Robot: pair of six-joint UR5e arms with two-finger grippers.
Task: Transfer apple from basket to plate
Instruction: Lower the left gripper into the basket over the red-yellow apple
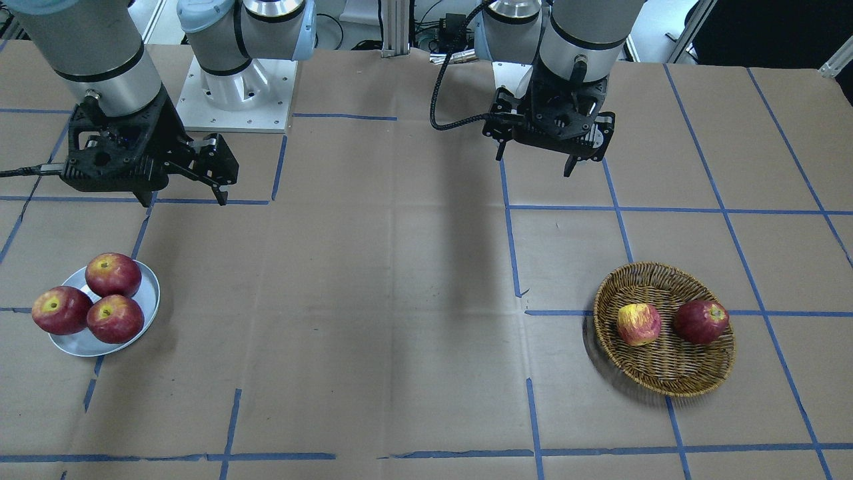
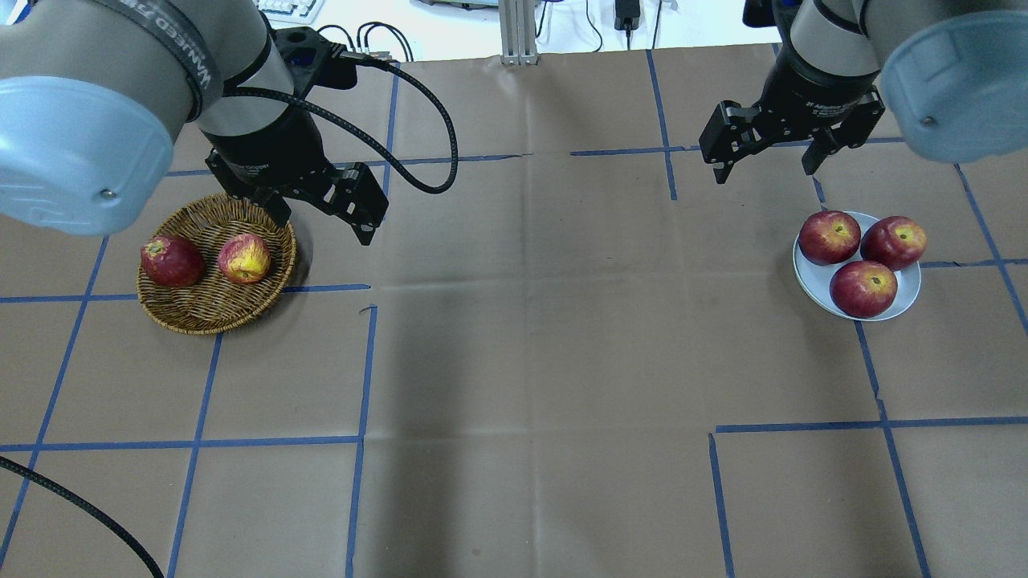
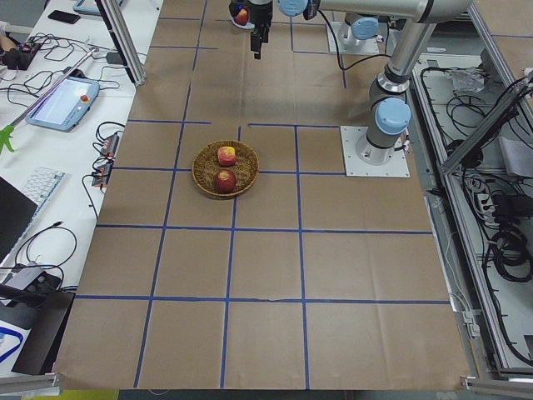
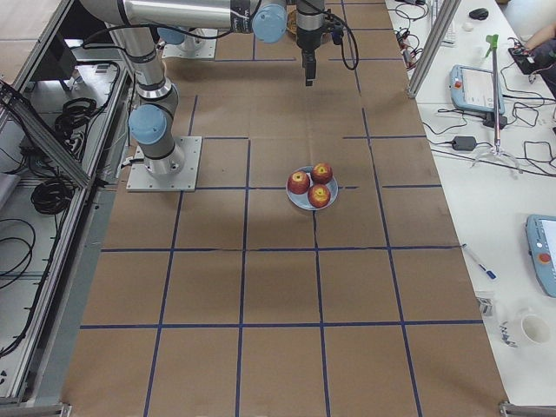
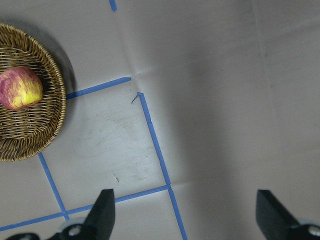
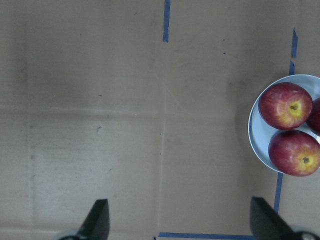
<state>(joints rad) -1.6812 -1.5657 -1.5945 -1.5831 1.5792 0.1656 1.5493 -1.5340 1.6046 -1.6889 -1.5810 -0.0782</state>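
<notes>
I'd centre my wide-spread left hand [image 1: 535, 163], hovering near the round brown wicker basket [image 2: 210, 324], over its pale yellow-streaked apple [image 2: 244, 258] before descending.

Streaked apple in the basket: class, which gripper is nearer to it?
Left. The left gripper hovers high up on the apple's side of the table; the right gripper hangs far off, by the plate.

1. The apple [image 1: 638, 324] is pale, streaked red and yellow.
2. The neighbour apple [image 1: 700, 321] is dark red.
3. The basket [image 1: 666, 373] is brown woven wicker.
4. The plate [image 1: 80, 343] is pale grey-white; its three apples [image 1: 113, 274] are dark red with yellow stem hollows.
5. The bench [image 1: 400, 300] is brown, gridded with blue tape.
6. The left hand [image 1: 534, 167] and right hand [image 1: 184, 199] are black.
</notes>
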